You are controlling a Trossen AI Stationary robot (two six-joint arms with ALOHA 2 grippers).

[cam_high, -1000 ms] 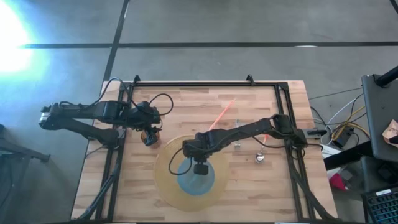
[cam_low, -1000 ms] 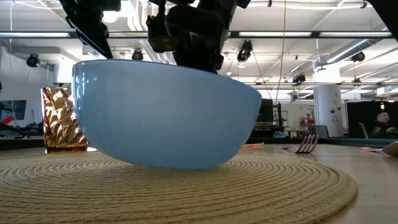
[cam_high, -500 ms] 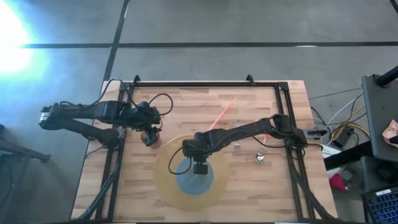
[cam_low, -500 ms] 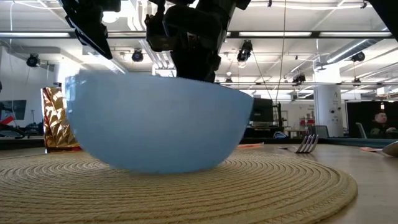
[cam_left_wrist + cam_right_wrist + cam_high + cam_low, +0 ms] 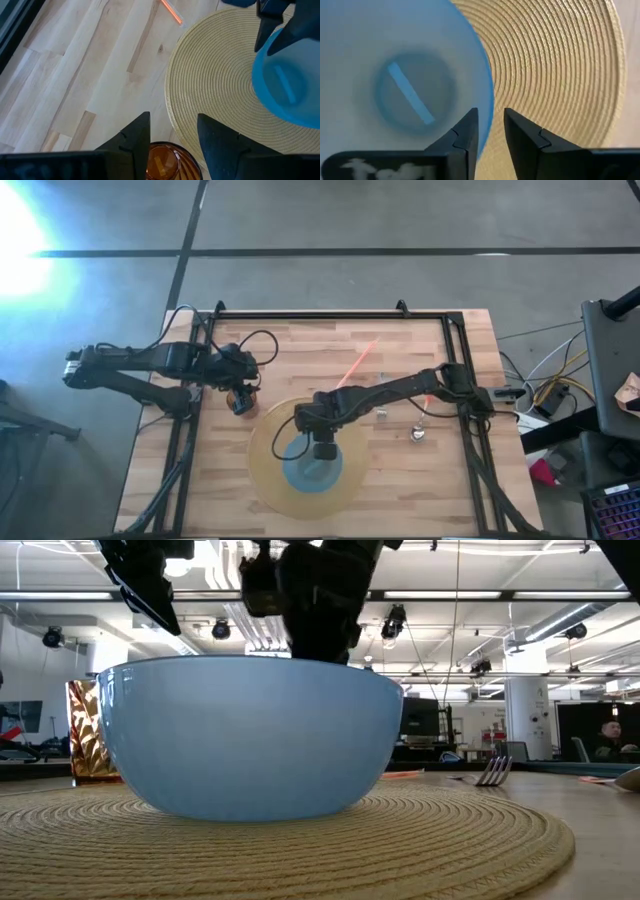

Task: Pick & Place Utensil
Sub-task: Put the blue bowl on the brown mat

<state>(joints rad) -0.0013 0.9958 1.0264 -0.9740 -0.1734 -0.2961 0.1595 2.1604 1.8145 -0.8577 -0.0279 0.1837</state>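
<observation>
A light blue bowl [image 5: 250,740] sits level on a round woven placemat [image 5: 262,480]. My right gripper [image 5: 490,132] is open, pointing down over the bowl's rim [image 5: 489,107], with one finger inside the bowl and one outside. A fork [image 5: 492,770] and a spoon [image 5: 420,432] lie on the wood to the right of the mat. My left gripper [image 5: 172,132] hangs open above a gold faceted cup [image 5: 162,162] at the mat's far left, touching nothing.
An orange stick [image 5: 357,363] lies on the wood beyond the mat. A black frame [image 5: 330,314] runs round the tabletop. There is bare wood at the near right and far left of the table.
The blue bowl was tilted with one side raised and has settled level onto the placemat. My right gripper has let go of its rim and stays above it. The left arm has kept still.
</observation>
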